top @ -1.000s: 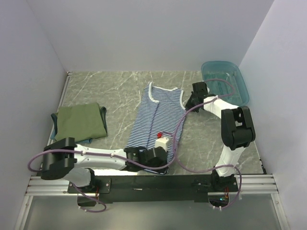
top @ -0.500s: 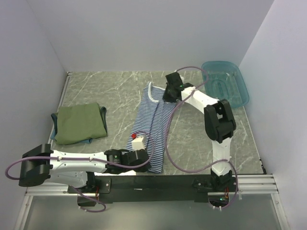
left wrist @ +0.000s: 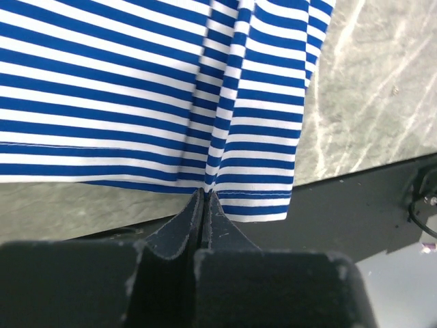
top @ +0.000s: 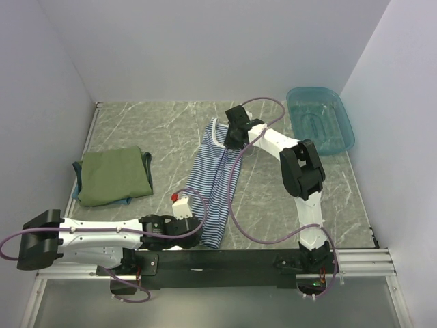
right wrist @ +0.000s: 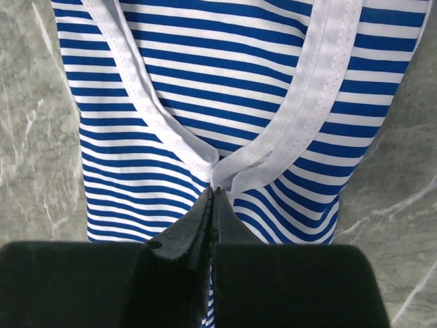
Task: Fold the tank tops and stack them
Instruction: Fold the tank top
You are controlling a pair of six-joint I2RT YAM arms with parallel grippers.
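— Where are our claws?
— Our left claw [left wrist: 205, 197] is clamped on the striped top [top: 213, 179] at its hem, and our right claw [right wrist: 213, 193] on its white neckband.
— And the top?
— It lies long and narrow on the table [top: 157, 130], well right of the green top [top: 113, 175].

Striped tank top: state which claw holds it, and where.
Both. The left claw is shut on the striped tank top at its bottom hem; the right claw pinches the white trim at its top end.
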